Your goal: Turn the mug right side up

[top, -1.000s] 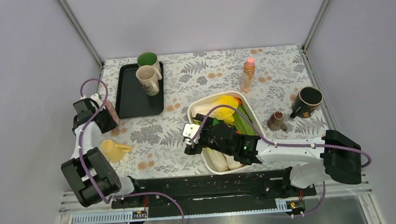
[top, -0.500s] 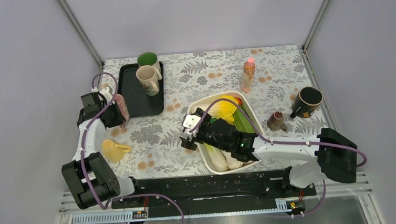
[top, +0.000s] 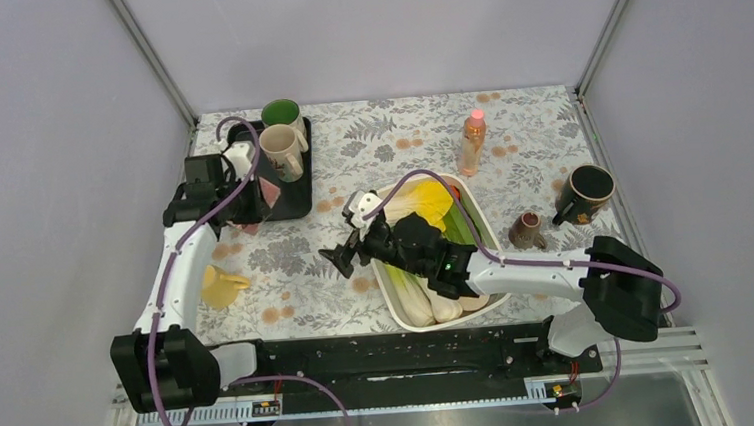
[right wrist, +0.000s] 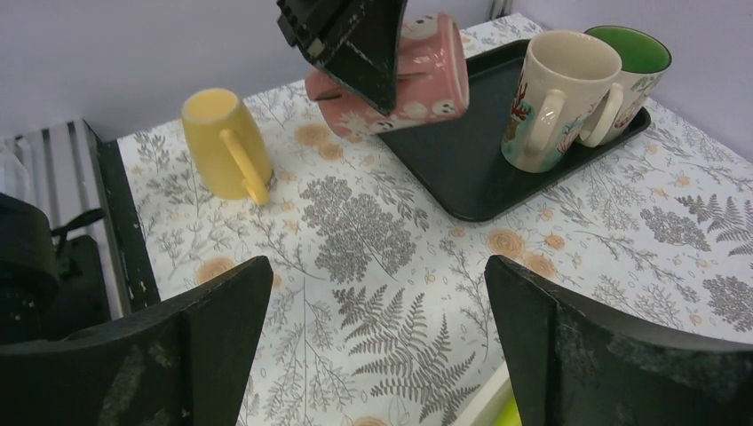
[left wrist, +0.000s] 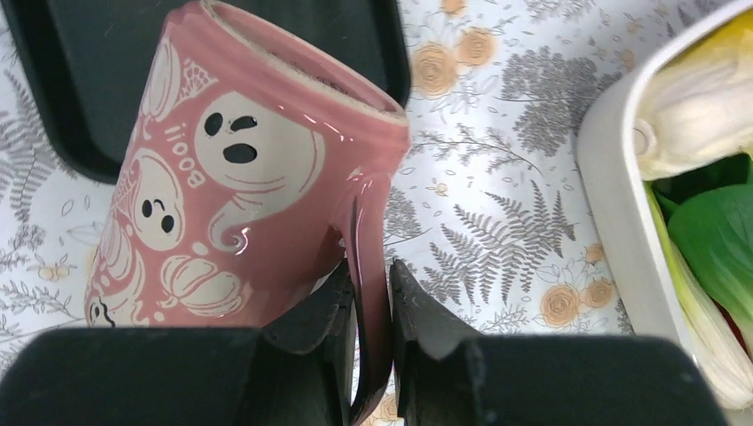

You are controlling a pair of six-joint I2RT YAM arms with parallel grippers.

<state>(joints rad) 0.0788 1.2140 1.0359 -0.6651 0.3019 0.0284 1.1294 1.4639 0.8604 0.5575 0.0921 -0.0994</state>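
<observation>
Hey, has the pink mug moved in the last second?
Yes. The pink mug, held by the left gripper, went from left of the black tray to over its near end.

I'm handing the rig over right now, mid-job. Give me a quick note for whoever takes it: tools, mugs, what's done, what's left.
Left tool: shut on the handle of the pink mug, which is off the table and tipped on its side at the near edge of the black tray.
Right tool: open, holding nothing, over the table.
Done: pink mug picked up and tilted, not yet mouth up.
Left: finish turning it upright, set it down (probably on the tray beside the cream mug) and release.
Note: the yellow mug stands upside down on the table.
</observation>
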